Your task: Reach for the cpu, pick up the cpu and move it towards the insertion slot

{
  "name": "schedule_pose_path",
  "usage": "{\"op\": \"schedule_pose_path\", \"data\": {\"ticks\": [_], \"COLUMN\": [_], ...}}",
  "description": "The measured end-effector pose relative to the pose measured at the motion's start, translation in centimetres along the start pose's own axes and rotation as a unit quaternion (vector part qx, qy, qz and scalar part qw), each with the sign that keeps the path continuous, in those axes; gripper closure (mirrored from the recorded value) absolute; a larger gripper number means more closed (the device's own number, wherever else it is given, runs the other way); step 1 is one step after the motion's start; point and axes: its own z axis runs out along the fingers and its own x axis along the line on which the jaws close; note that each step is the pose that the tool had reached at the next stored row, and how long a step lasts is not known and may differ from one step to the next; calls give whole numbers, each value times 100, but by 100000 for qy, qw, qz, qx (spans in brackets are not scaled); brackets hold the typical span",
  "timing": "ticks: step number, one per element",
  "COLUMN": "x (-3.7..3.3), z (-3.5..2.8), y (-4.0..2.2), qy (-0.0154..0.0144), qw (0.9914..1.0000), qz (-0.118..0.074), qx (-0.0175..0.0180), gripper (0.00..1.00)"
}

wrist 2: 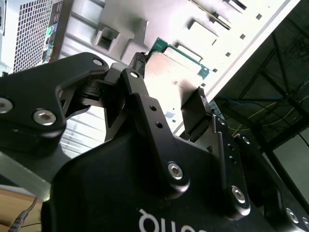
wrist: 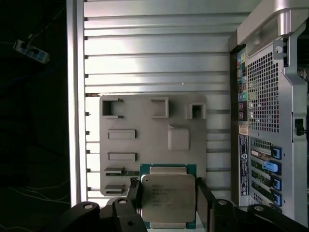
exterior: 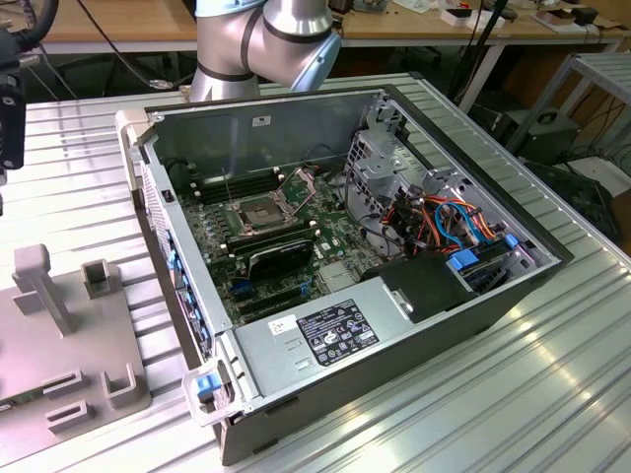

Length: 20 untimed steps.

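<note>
CPU in our grip, above the holder plate

Our gripper pinches the cpu between its fingers, over the grey fixture plate beside the computer case.

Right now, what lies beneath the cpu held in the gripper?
In the first wrist view, the cpu sits between the fingers of the gripper, above the grey fixture plate with its raised holders on the ribbed table. The plate directly under the chip is hidden from this view.

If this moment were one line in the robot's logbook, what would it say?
gripper: shut on cpu | over grey fixture plate | insertion slot: open
</note>
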Motion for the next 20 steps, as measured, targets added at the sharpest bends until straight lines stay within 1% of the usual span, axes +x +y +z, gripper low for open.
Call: {"op": "schedule_pose_path", "data": {"ticks": [8,18,20], "x": [-148,-295,-333], "z": [-3,-6,-7], "y": [2,4,5], "qy": [1,2,0], "qw": [100000,100000,100000], "qz": [-1,-2,-2], "qx": [0,1,0], "gripper": [45,45,45]}}
